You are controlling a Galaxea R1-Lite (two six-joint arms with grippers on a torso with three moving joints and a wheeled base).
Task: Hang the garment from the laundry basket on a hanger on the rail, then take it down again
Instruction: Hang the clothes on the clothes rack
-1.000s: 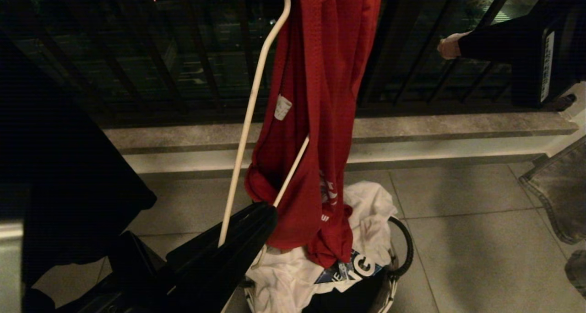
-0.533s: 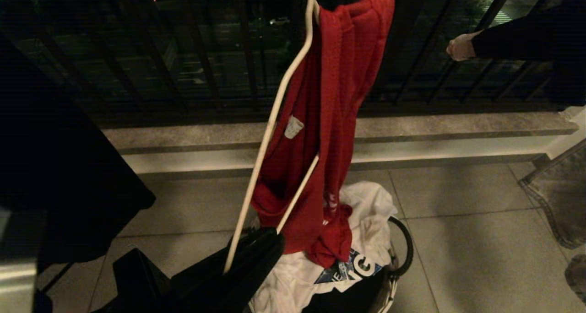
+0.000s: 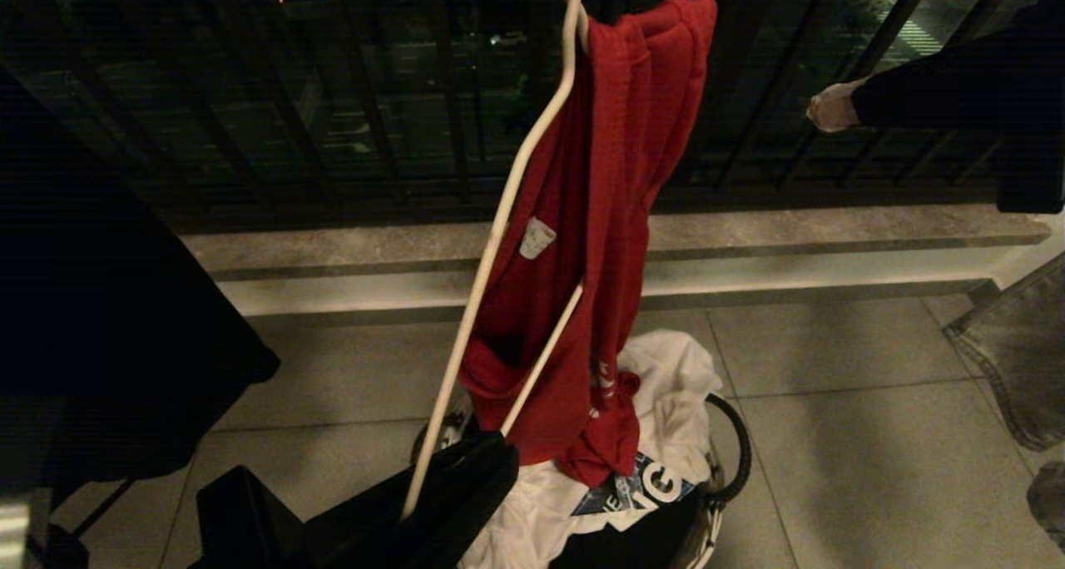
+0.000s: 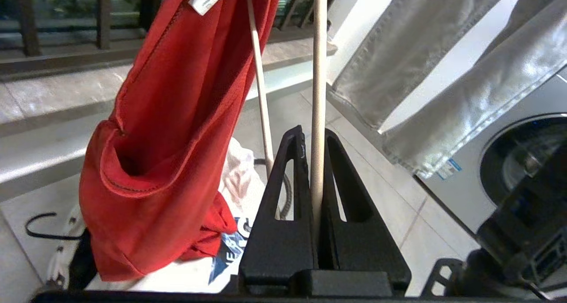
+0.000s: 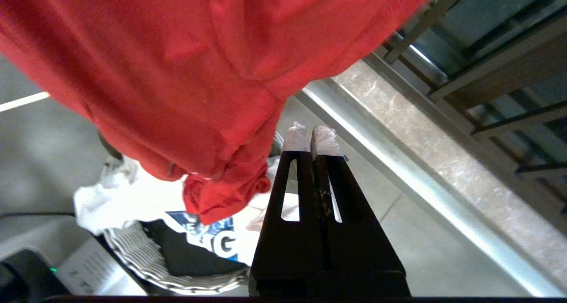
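While left hand [image 4: 318, 161] pinches one hanger [image 3: 491, 244] — one garment [image 3: 599, 220] draped, right hand [image 5: 312, 137] pressed together.

Matte black left gripper [image 4: 317, 161], slotted triangular fingers; right gripper [image 5: 312, 137] black too, fingertips [image 5: 296, 137] wrapped in white tape.
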